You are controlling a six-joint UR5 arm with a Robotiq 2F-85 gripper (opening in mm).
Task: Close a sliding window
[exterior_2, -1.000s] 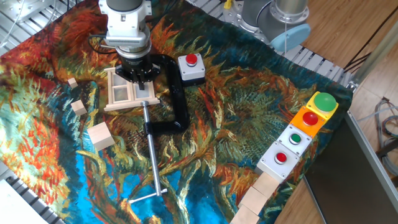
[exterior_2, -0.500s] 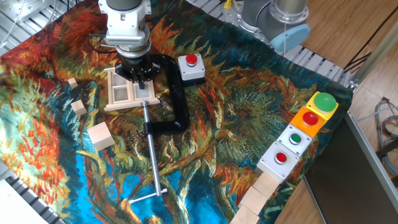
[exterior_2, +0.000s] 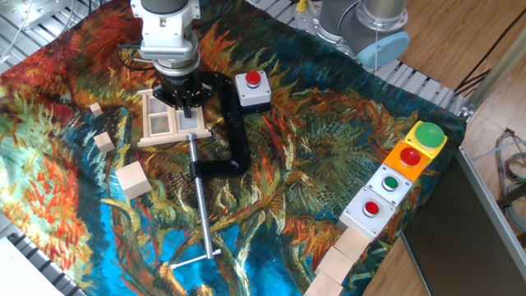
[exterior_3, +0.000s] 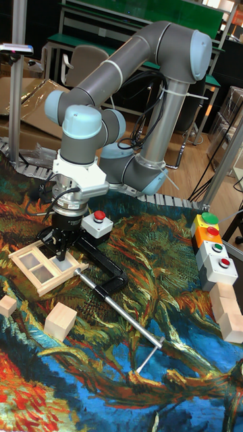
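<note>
The sliding window [exterior_2: 162, 122] is a small pale wooden frame lying flat on the patterned cloth at the left; it also shows in the tall fixed view as the sliding window [exterior_3: 37, 263]. My gripper [exterior_2: 184, 105] points straight down over the frame's right part, its fingers drawn together, their tips at or in the right-hand pane. In the tall fixed view the gripper [exterior_3: 61, 256] comes to a narrow tip on the frame's near-right section. Nothing is held between the fingers. The panel under the gripper is partly hidden.
A black C-clamp [exterior_2: 233, 123] with a long metal rod [exterior_2: 203, 201] lies just right of the window. A grey box with a red button [exterior_2: 252, 89] sits behind it. Several button boxes [exterior_2: 394, 177] line the right edge. Wooden cubes [exterior_2: 134, 180] lie in front and at the left.
</note>
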